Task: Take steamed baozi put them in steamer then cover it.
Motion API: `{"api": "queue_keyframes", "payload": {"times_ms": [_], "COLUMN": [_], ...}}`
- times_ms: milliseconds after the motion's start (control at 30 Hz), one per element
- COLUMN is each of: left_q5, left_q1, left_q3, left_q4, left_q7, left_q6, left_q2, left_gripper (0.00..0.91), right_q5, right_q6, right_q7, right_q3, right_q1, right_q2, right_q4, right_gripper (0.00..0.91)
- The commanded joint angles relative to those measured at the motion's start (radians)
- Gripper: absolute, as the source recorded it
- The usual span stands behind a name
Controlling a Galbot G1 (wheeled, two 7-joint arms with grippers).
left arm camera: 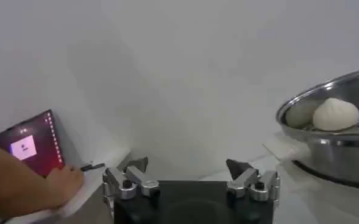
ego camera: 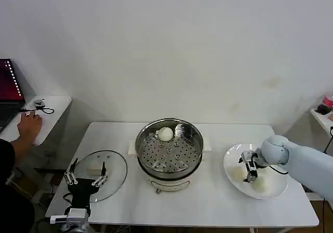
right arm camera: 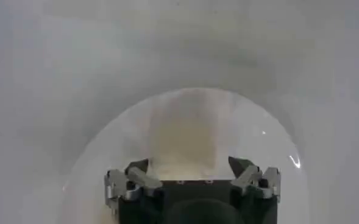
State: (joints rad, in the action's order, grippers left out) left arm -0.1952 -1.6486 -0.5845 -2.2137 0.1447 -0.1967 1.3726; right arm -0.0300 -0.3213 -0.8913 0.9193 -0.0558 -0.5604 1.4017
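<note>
The steamer [ego camera: 169, 151] stands mid-table with one baozi [ego camera: 165, 134] on its perforated floor; the left wrist view also catches the steamer [left arm camera: 344, 146] and that baozi [left arm camera: 336, 114]. On the white plate [ego camera: 231, 157] at the right, my right gripper [ego camera: 248, 170] is lowered and open. Its fingers flank a pale baozi [right arm camera: 185, 137], with my right gripper [right arm camera: 188, 165] just to the right of it. Two baozi [ego camera: 239, 174] [ego camera: 260, 184] show on the plate beside the gripper. The glass cover [ego camera: 112, 163] lies flat at the left, and my left gripper [ego camera: 86, 177] [left arm camera: 187, 165] hangs open over its near edge.
A side table [ego camera: 52, 111] with a laptop [ego camera: 8, 87] stands to the left, where a person's hand [ego camera: 28, 125] rests. A small shelf [ego camera: 322, 116] juts in at the far right. Bare table lies between the steamer and the plate.
</note>
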Motion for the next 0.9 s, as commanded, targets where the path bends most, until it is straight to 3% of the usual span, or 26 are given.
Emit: {"api": "queue_keyframes", "payload": {"times_ms": [33,233,533,700,833,900], "left_q5": [0.0,0.001,0.001,0.003,0.005,0.006], "left_q1": [0.0,0.001,0.0,0.013,0.017,0.02], "left_q3": [0.0,0.002,0.002,0.002,0.002,0.001], "left_q4": [-0.001,-0.004,-0.009,-0.002,0.004,0.007], "left_q7": [0.0,0.001,0.001,0.001,0.0,0.001], "left_q6": [-0.001,-0.001,0.0,-0.004,-0.003,-0.003], "left_q2": [0.001,0.002,0.001,-0.006,-0.016,-0.018], "left_gripper": [0.907,0.907,0.907,0.907,0.907,0.907], "right_q5": [-0.005,0.01,0.035,0.101,0.172,0.235], "right_q6": [-0.004,-0.01,-0.003,-0.005,-0.02,-0.037], "right_q7": [-0.005,-0.028,-0.066,-0.078,-0.076,-0.061], "right_q3": [-0.011,-0.001,-0.012,-0.038,0.004,0.075], "right_q1": [-0.014,0.009,0.07,0.21,0.392,0.514], "right_q2": [-0.025,-0.006,0.026,0.06,0.049,0.022], "right_q4": [-0.022,-0.01,0.018,0.044,0.064,0.085], "right_gripper": [0.685,0.625,0.615,0.625,0.625,0.625]}}
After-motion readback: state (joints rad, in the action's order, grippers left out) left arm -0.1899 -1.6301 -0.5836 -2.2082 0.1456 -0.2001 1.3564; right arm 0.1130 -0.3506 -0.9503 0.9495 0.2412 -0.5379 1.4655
